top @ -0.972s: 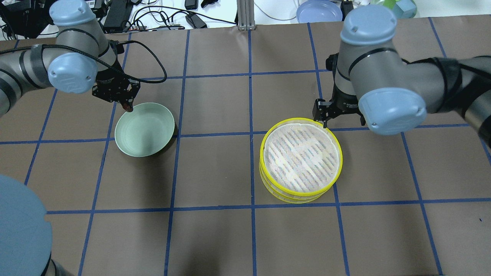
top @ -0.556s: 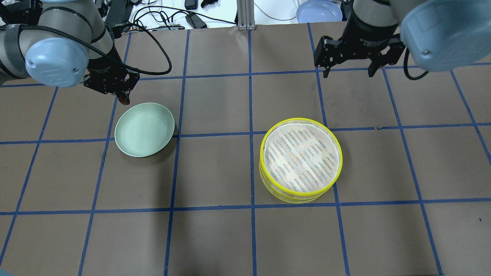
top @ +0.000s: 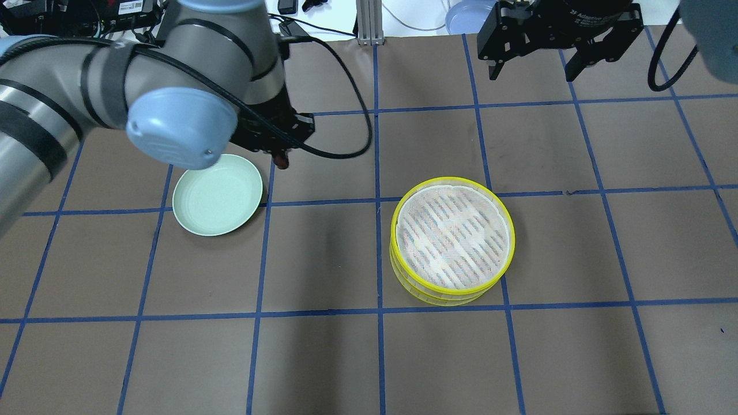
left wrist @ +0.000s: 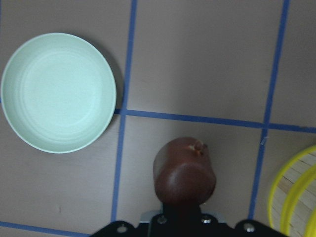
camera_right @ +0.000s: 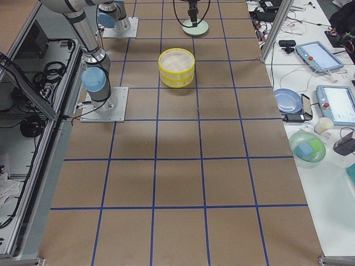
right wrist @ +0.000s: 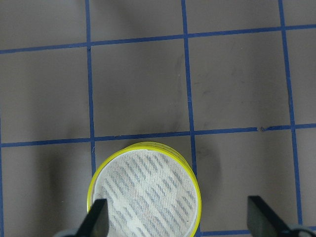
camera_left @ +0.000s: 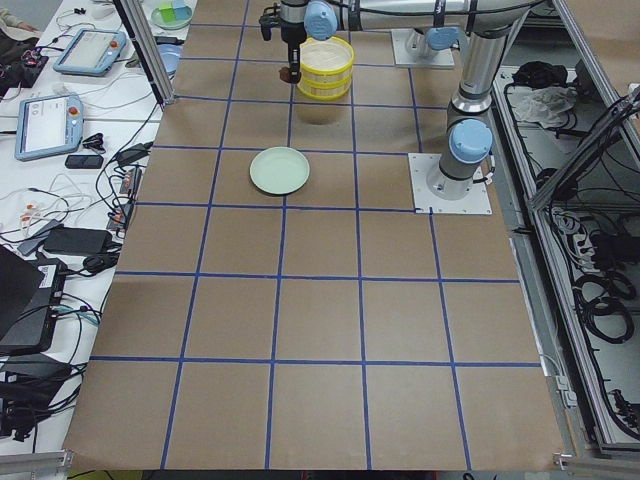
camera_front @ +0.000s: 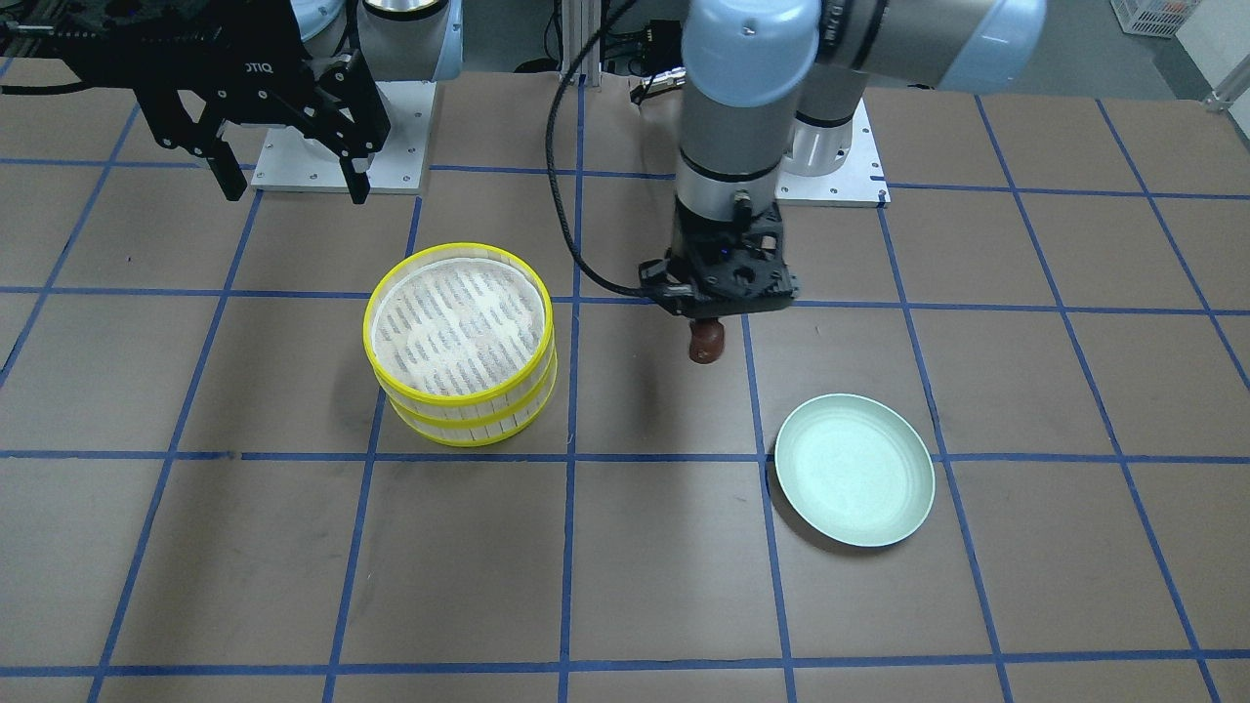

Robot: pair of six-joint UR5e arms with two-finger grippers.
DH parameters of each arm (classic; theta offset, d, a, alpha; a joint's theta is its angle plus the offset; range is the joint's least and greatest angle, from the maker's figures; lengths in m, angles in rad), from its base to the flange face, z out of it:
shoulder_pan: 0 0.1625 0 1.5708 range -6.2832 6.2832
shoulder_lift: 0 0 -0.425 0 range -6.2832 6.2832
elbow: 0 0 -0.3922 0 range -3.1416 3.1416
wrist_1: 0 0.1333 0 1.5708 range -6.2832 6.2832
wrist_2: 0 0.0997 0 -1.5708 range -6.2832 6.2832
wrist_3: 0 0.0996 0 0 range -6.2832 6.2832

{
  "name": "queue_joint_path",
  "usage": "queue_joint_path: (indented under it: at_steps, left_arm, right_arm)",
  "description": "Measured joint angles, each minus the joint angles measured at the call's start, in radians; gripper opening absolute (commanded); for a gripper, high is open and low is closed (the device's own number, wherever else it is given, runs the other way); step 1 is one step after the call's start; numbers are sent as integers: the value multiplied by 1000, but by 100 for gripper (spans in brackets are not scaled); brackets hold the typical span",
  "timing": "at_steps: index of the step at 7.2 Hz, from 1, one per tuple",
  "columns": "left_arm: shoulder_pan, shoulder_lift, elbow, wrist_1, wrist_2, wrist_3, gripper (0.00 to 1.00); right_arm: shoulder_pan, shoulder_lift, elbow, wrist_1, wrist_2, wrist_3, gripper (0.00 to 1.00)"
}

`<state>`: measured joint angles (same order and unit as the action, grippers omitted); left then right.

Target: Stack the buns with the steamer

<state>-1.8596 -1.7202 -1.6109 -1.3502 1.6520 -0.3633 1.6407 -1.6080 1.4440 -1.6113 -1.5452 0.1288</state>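
My left gripper [camera_front: 705, 337] is shut on the dark reddish-brown bun [camera_front: 705, 342] and holds it above the table, between the pale green plate [camera_front: 854, 469] and the yellow steamer stack [camera_front: 459, 342]. The bun also shows in the left wrist view [left wrist: 184, 170] and in the overhead view [top: 281, 162]. The plate [top: 217, 194] holds nothing. The steamer stack [top: 452, 239] has a slatted floor on top with nothing on it. My right gripper [top: 550, 60] is open and empty, high above the table's far side. The cream bun is out of view.
A blue plate [top: 478, 16] and cables lie beyond the table's far edge. Tablets and a bowl with blocks [camera_right: 308, 147] sit on the side bench. The arm bases [camera_front: 342, 146] stand on white plates at the robot's side.
My left gripper has carried the brown bun from the plate's far-left rim to its right, toward the steamer. My right gripper has risen and pulled farther away from the steamer.
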Motion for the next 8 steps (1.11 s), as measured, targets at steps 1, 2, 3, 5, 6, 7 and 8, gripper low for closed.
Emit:
queue_joint_path:
  at_steps: [1,2,3,5,6,7,8]
  left_arm:
    - [-57,-2,-1,4,-30,-19,0]
    - [-92,-8,-3,13,-74,-25,0]
    - [-110,-18,-11,28,-112,-25,0]
    - [-143,-43,-47,54,-194,-28,0]
    - [-158,-58,-63,71,-249,-36,0]
    - [-170,-75,-74,85,-302,-50,0]
    - [-178,-94,-81,102,-328,-58,0]
  right_arm:
    - [-1,-1,0,2,-3,0,100]
    - [-2,-3,1,9,-8,-2,100]
    - [-2,-4,2,16,-15,-6,100]
    - [-2,-12,8,40,-49,-15,100]
    - [-2,-16,11,48,-56,-18,100]
    - [-2,-17,12,51,-59,-19,100]
    - [-1,-18,13,52,-61,-20,100]
